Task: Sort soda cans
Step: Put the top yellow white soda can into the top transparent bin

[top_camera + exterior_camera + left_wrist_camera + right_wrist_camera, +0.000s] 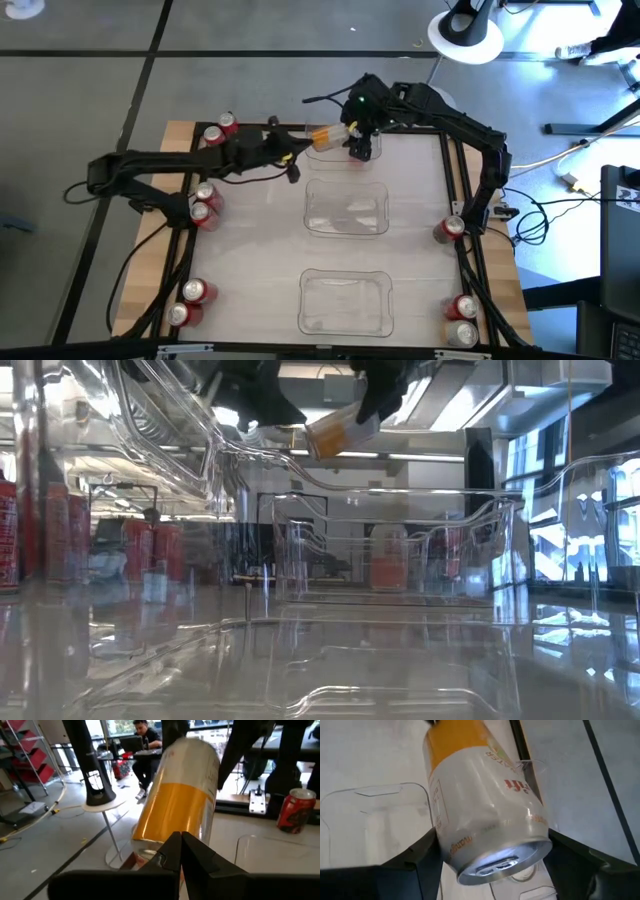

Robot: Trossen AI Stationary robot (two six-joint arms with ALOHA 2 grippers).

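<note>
The right gripper (360,140) is holding an orange-and-white can (330,134) clamped between its fingers, lifted clear of the table at the far edge, with the can lying tilted on its side and pointing toward the left arm. The left gripper (293,168) is sitting just beside that can with its fingers pressed fully together, gripping nothing; in the left wrist view its closed fingertips (180,851) are pointing up at the can's underside. Three clear trays are lying down the middle of the table: a far one (335,152) right under the held can, a middle one (346,210) and a near one (345,300). Red cans are standing around the edges: a pair at the far left corner (220,129), a pair on the left side (205,203), a pair at the near left (190,300), one on the right side (450,229) and a pair at the near right (462,320). A person (145,750) is sitting in the room beyond the table.
</note>
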